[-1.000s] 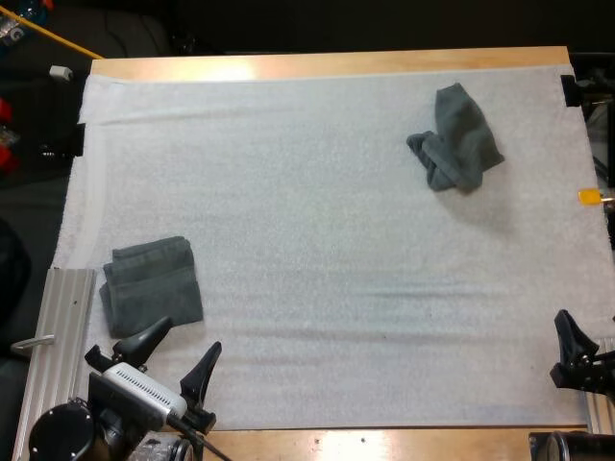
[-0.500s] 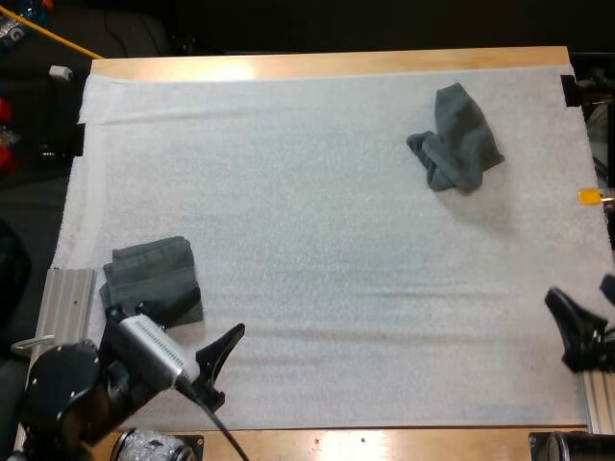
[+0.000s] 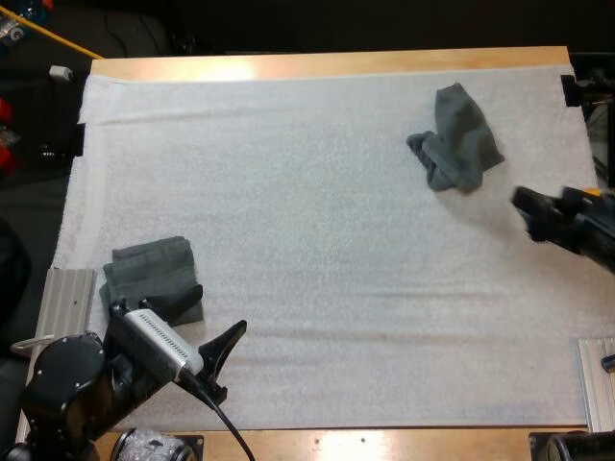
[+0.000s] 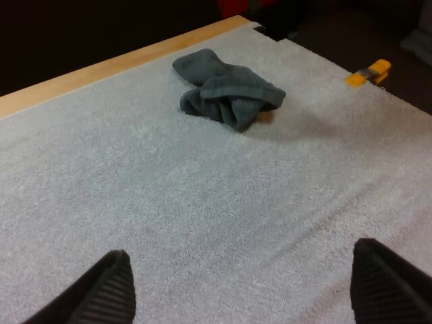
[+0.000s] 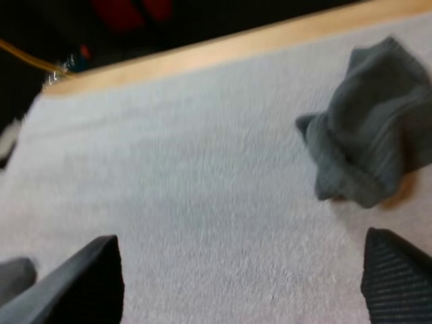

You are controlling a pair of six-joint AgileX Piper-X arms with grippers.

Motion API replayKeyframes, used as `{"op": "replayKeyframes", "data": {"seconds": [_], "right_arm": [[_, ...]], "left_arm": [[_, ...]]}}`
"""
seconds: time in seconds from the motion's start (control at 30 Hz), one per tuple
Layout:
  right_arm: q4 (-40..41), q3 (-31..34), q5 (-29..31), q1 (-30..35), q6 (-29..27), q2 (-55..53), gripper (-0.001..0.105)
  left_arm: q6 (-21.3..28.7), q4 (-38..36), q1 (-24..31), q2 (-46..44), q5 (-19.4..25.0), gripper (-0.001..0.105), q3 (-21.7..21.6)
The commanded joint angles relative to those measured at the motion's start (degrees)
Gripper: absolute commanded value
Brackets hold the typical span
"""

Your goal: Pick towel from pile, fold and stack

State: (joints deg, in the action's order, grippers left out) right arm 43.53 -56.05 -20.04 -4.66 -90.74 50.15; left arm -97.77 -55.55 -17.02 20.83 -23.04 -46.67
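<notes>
One raised fold was the target, not the whole wad: come down over the crumpled towel (image 3: 459, 139) and pinch an edge. It lay far right on the desk (image 3: 336, 63), near the right hand (image 3: 534, 207) but not touching — fingers (image 5: 74, 287) apart, empty. Left hand (image 3: 207, 325) was also spread, at the folded towel (image 3: 152, 280).

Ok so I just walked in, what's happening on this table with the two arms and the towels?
Two robot arms are on a towel-folding job; neither holds anything. The right gripper is open, over the white mat close to the crumpled towel at the far right. The left gripper is open too, at the near edge of the folded towel at the near left. One towel lies folded, the other is not yet picked up.
</notes>
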Motion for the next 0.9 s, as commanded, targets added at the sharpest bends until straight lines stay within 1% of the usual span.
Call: {"op": "replayKeyframes", "data": {"seconds": [0.0,0.07,0.13,0.17,0.23,0.27,0.3,0.43,0.57,0.67,0.83,0.87], "right_arm": [[-1.7,-0.3,0.9,-1.0,0.1,1.8,0.071],[-4.0,-0.4,2.7,-2.9,1.4,5.5,0.071],[-7.4,-0.4,5.5,-4.3,4.2,10.4,0.071],[-8.5,-0.4,6.2,-4.4,5.7,12.2,0.071],[-12.3,-0.4,8.4,-4.5,10.5,16.8,0.071],[-13.4,-0.4,9.2,-4.5,11.7,18.2,0.071],[-15.1,-0.4,10.9,-4.5,14.0,20.6,0.071],[-19.3,-0.4,13.8,-4.5,18.4,27.5,0.071],[-21.6,-0.4,13.9,-4.5,23.3,34.1,0.071],[-23.6,-0.4,13.9,-4.5,29.0,39.1,0.071],[-29.9,-0.4,13.3,-4.5,39.2,46.7,0.071],[-30.9,-0.4,13.2,-4.5,40.2,47.3,0.070]], "left_arm": [[-0.1,0.6,-0.3,0.0,-0.3,0.064,-0.3],[-0.1,0.6,-0.3,0.0,-0.3,0.064,-0.3],[-0.1,0.6,-0.3,0.0,-0.3,0.064,-0.3],[-0.1,0.6,-0.3,0.0,-0.3,0.064,-0.3],[-0.1,0.5,-0.3,0.0,-0.3,0.064,-0.3],[-0.1,0.4,-0.3,0.0,-0.3,0.064,-0.3],[-0.1,0.2,-0.3,0.0,-0.3,0.064,-0.3],[-0.1,0.1,-0.3,0.0,-0.3,0.064,-0.3],[-0.1,0.1,-0.3,0.0,-0.3,0.064,-0.3],[-0.1,0.1,-0.3,0.0,-0.3,0.064,-0.3],[-0.6,-0.1,-0.3,0.0,-0.3,0.064,-0.3],[-0.6,-0.2,-0.3,0.0,-0.3,0.064,-0.3]]}}
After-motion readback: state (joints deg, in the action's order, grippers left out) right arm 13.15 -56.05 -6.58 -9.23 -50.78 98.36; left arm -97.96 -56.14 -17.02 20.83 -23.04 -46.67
